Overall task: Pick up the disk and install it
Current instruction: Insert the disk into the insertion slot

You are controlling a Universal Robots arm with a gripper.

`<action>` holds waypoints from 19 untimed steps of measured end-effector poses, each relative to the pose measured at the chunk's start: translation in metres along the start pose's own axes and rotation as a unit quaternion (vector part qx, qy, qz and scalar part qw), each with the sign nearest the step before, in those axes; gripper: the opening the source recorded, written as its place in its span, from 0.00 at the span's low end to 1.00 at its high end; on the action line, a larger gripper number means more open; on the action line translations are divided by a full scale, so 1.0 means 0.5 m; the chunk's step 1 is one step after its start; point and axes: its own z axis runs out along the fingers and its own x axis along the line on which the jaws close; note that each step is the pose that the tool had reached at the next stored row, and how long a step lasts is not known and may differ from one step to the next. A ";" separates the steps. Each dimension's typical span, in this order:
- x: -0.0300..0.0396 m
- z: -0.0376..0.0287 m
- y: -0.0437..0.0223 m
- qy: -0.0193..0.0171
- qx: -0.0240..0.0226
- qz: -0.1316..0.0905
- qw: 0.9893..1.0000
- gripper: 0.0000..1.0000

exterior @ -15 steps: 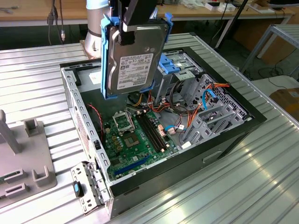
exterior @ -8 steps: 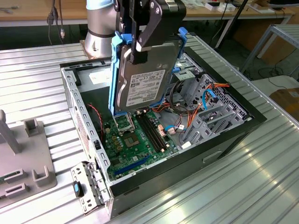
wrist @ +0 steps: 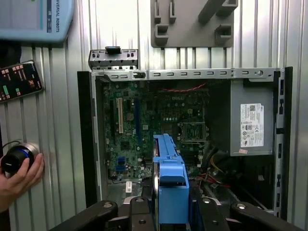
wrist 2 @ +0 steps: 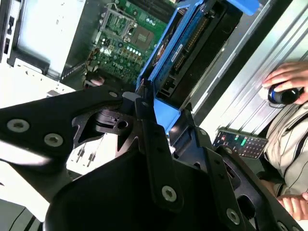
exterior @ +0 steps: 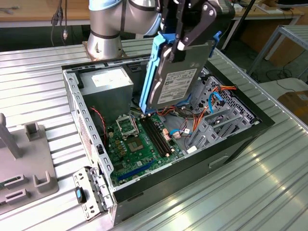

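Observation:
The disk, a grey metal drive with a white label and blue rails, hangs upright above the open computer case. My gripper is shut on its upper end. The disk's lower edge hovers over the motherboard, beside the grey drive cage. In the second wrist view the black fingers clamp the disk by its blue frame. The first wrist view looks down along the disk's blue rail into the case, with the gripper around it.
A grey power supply with a white sticker fills the case's far corner. A grey fixture plate lies at the exterior view's left, and a loose metal bracket leans by the case. A person's hand rests on a knob beside a handset.

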 end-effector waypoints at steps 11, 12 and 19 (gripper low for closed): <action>-0.004 0.011 -0.169 0.000 0.000 0.000 1.000 0.37; -0.005 0.012 -0.188 0.000 0.000 0.000 1.000 0.37; -0.007 0.018 -0.272 0.000 0.000 0.000 1.000 0.37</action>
